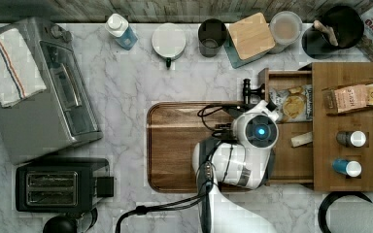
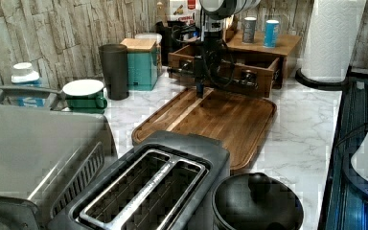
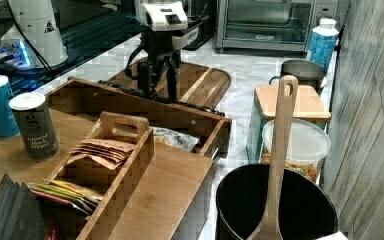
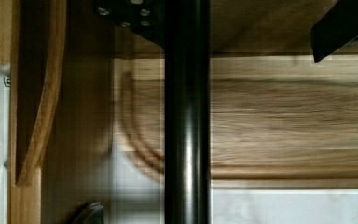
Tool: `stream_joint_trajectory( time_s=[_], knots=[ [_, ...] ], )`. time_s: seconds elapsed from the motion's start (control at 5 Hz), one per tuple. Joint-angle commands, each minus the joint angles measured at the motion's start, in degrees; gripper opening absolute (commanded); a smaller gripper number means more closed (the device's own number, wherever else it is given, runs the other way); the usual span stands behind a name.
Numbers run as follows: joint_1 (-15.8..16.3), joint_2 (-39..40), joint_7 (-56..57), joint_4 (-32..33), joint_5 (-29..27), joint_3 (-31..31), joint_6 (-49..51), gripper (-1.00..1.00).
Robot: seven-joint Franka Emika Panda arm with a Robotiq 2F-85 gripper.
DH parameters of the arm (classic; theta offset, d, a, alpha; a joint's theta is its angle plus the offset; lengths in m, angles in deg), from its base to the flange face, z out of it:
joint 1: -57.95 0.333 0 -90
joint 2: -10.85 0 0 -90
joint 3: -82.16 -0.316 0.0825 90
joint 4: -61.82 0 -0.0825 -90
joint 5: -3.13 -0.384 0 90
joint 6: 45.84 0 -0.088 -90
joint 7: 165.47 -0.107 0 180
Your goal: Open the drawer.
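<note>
The drawer [image 1: 291,131], already drawn partly out of its box at the top view's right, is met at its bar handle [image 4: 186,140], which runs crosswise to the pull, with the tool [image 3: 158,90] straddling it, fingers [image 4: 340,28] apart.

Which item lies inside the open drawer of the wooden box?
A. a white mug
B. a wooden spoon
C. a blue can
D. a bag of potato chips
D: the top view shows a bag of chips lying inside the pulled-out drawer, and the right view shows the same bag in the drawer's corner.
</note>
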Motion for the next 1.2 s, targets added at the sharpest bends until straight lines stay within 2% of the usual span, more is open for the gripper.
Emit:
stream_joint_trajectory(
  time_s=[0.2, 0.6, 1.2],
  knots=[
    [11.0, -3.6, -5.2, -0.8, -1.8, -9.9, 4.0, 1.00],
    [12.8, -3.3, -8.9, -3.1, -3.3, -10.9, 5.2, 1.00],
    [11.9, -3.3, -9.1, -3.1, -3.0, -11.8, 5.2, 1.00]
  ],
)
